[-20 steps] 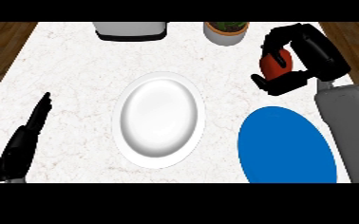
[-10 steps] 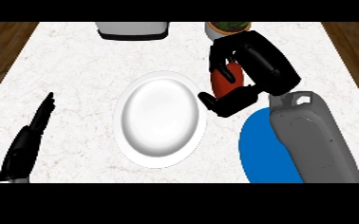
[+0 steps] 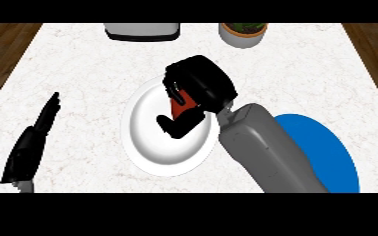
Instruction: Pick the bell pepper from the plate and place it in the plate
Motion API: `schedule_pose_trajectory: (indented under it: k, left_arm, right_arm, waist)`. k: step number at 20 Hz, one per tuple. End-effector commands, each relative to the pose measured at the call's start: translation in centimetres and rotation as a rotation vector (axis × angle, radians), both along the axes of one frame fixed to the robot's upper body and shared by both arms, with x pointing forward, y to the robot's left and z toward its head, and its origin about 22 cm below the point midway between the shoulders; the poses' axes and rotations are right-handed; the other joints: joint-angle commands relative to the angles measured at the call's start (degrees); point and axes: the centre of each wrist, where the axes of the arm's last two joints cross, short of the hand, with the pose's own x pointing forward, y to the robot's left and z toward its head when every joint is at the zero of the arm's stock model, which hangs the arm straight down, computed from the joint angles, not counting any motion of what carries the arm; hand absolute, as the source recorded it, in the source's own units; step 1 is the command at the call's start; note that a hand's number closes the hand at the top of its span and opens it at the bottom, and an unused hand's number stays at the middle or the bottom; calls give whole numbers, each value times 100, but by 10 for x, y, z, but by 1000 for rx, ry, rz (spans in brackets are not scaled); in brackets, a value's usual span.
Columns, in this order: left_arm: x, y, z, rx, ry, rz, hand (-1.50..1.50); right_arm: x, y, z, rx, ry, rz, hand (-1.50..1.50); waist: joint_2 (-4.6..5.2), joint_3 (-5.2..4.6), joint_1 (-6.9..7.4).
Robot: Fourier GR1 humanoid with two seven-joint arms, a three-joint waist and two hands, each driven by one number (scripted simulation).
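Note:
My right hand (image 3: pixel 201 85) is over the white plate (image 3: pixel 151 147) at the counter's middle, fingers and thumb curled round a red bell pepper (image 3: pixel 181 107). Only a small red patch of the pepper shows between the fingers and thumb. The blue plate (image 3: pixel 325 150) lies at the right, partly hidden by my grey right forearm. My left hand (image 3: pixel 33 140) rests at the left edge, fingers straight and pointing up, holding nothing.
A grey appliance (image 3: pixel 142 30) stands at the counter's back edge. A potted plant in a white pot (image 3: pixel 244 33) stands at the back right. Brown floor shows past the counter's left and right edges.
My right hand has carried the pepper leftward, from the counter's right side past the blue plate to above the white plate. The left hand has not moved.

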Motion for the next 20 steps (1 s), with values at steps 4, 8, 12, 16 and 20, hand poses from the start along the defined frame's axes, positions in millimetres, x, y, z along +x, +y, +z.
schedule_pose_trajectory:
  k: [4,8,12,16,20]
  left_arm:
    - [0,-6,-18,2,-4,-16,0]
    - [11,-4,-2,-6,-4,-43,0]
    - [3,-11,-1,-16,-2,-30,0]
    - [12,-16,-11,-13,0,-25,0]
    - [1,-8,-7,11,-5,-29,0]
  right_arm:
    - [2,47,-41,-93,63,-12,150]
    - [1,37,-62,67,259,-94,150]
    - [4,48,-76,-7,277,-166,-150]
    - [2,55,-85,62,255,-131,-150]
    - [3,54,-66,293,256,-165,-150]
  waist:
    - [22,-1,110]
    - [42,3,192]
    - [17,2,122]
    - [28,2,112]
    - [26,5,139]
